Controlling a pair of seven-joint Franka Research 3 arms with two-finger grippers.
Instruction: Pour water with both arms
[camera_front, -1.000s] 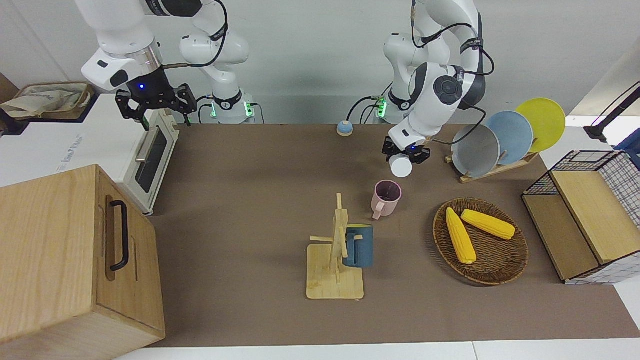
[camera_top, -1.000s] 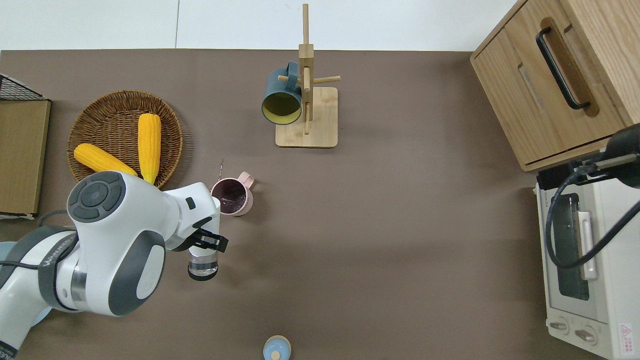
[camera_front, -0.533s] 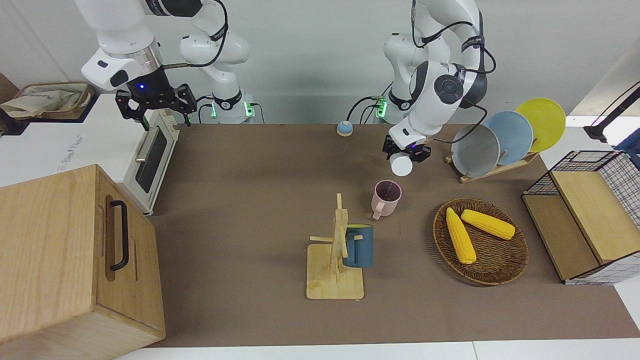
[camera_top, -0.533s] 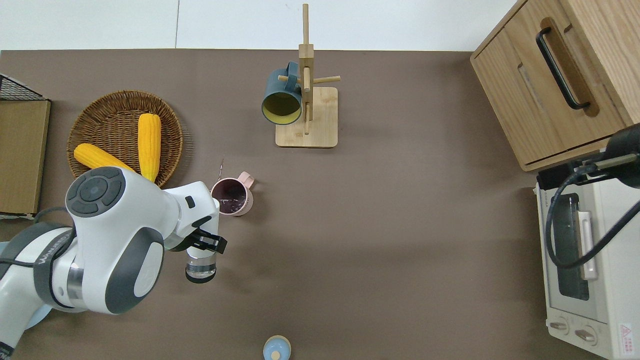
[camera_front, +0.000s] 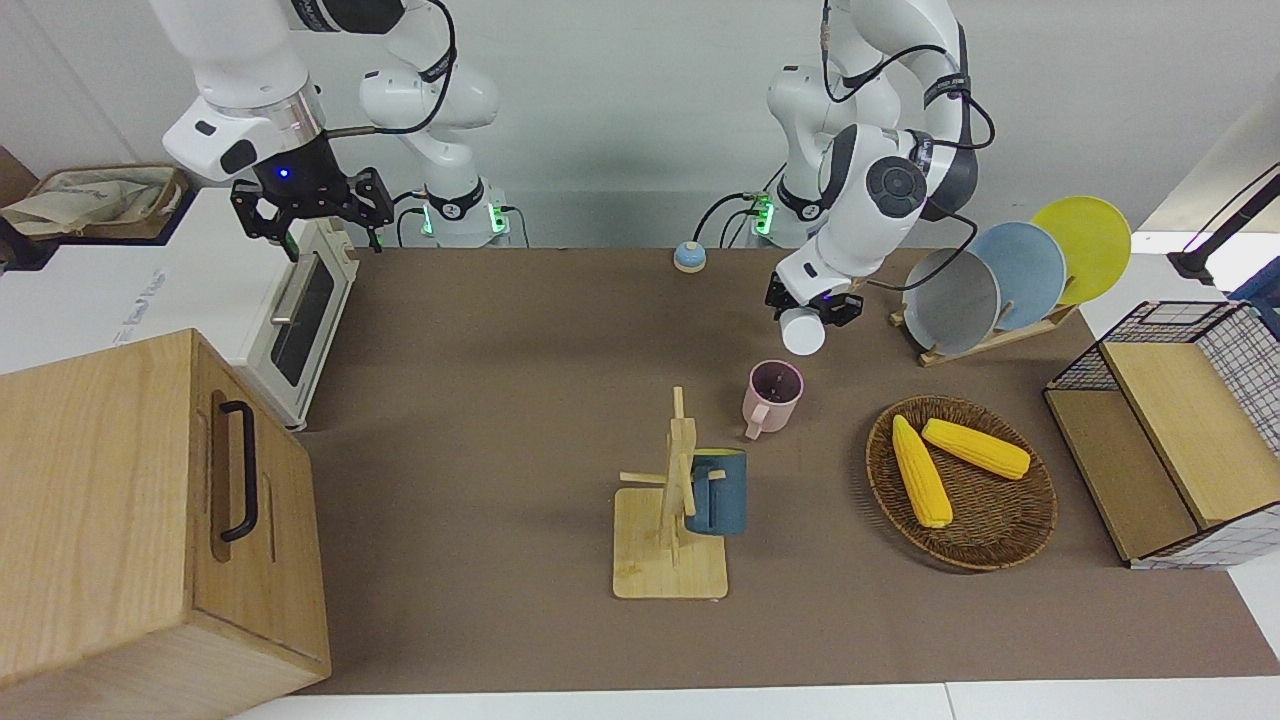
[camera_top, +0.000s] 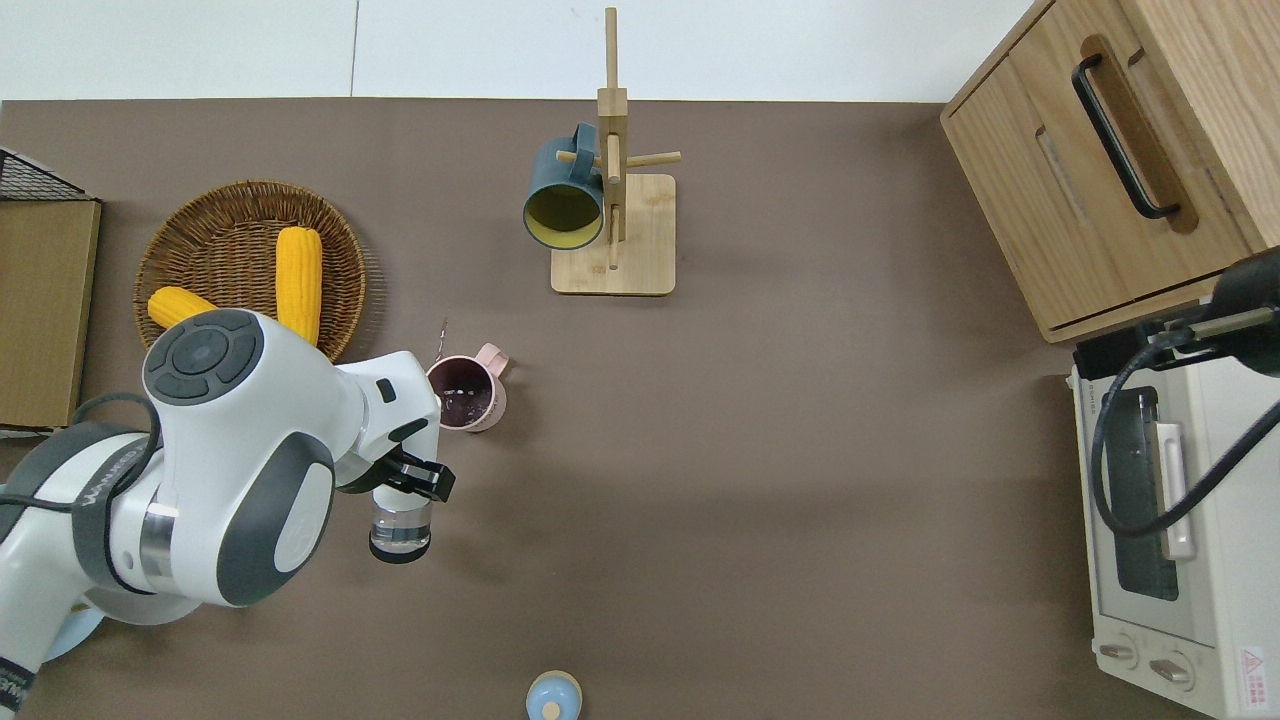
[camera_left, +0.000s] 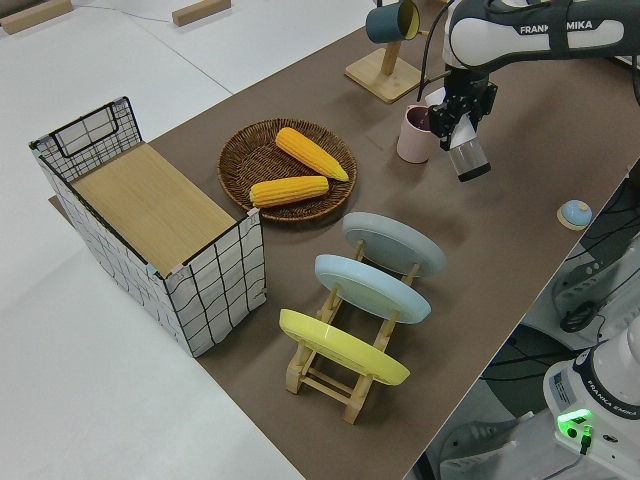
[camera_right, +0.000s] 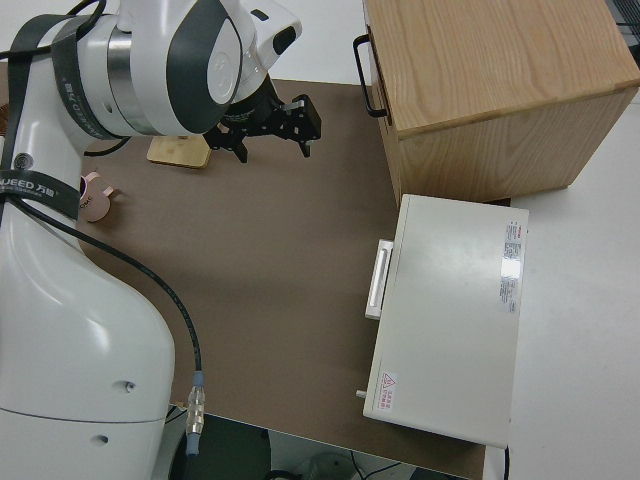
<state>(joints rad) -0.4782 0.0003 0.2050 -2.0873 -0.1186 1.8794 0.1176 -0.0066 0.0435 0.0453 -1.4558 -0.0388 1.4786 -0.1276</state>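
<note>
- The left end effector (camera_top: 412, 478) clenches a clear water bottle (camera_top: 400, 526), tilted over bare tabletop (camera_top: 760, 480) just beside the pink mug (camera_top: 466, 394).
- Risk: pouring short of the rim spills water (mouth misaligned).
- The right arm is parked, its end effector (camera_front: 312, 208) released.

Bright, even light from above; soft, faint shadows fall on the brown bench (camera_front: 500, 420) around the mug tree (camera_front: 672, 500). All views sharp, no glare.

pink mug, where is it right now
The pink mug stands upright on the table, between the wicker basket and the wooden mug rack, nearer to the robots than both.
</note>
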